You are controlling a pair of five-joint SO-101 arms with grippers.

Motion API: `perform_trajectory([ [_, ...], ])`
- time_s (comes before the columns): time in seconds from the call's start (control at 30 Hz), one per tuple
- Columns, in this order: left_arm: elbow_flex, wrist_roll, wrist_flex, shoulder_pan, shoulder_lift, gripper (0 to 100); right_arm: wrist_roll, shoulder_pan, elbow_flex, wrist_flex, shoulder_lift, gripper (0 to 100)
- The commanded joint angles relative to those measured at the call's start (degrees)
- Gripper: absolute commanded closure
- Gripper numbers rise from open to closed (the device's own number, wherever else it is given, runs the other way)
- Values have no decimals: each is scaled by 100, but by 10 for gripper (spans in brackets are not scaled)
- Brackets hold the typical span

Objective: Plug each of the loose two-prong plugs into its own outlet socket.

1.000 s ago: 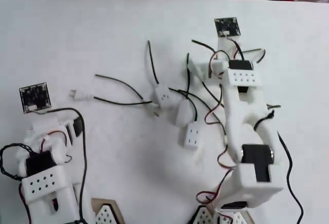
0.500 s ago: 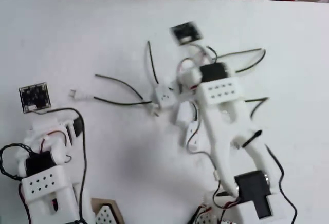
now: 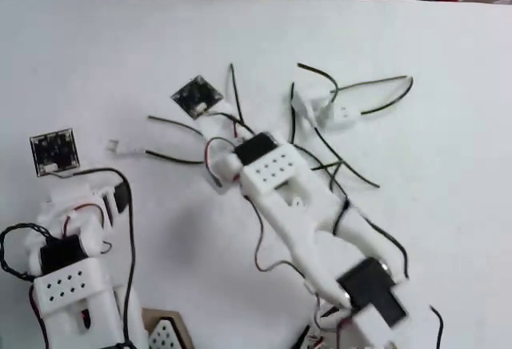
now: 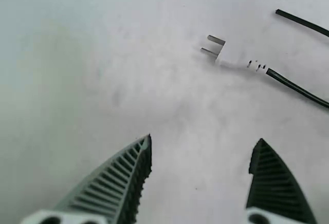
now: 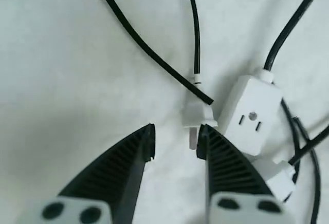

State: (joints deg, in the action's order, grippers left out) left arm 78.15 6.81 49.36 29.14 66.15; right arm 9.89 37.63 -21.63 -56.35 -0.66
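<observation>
One plugged in so far — right hand (image 5: 175, 131) spread at a white two-prong plug (image 5: 194, 117) beside a white outlet socket (image 5: 247, 118); left hand (image 4: 203, 142) spread, second loose white plug (image 4: 220, 54) untouched.

The right gripper (image 5: 176, 134) has swung left across the table (image 3: 96, 45) to a loose plug (image 5: 197, 115).

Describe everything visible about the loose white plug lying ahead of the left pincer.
The plug is small, white and plastic-looking, with two flat grey prongs side by side, bare and inserted in nothing. It lies flat on the white table, a thin black cord running from its back end. It sits ahead of the open left pincer, clear of it; nothing but the table touches it.
</observation>
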Motion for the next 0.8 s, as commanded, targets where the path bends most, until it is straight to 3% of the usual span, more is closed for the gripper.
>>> perform_trajectory([
  [0.0,-35,-18,-114,48,145,695,18,31,536,22,479,867],
  [0.2,-35,-18,-114,48,145,695,18,-180,1495,-576,1402,800],
  [0.47,-35,-18,-114,48,145,695,18,-488,2321,-1226,2246,800],
  [0.77,-35,-18,-114,48,145,695,9,-470,2453,-1218,2527,801],
])
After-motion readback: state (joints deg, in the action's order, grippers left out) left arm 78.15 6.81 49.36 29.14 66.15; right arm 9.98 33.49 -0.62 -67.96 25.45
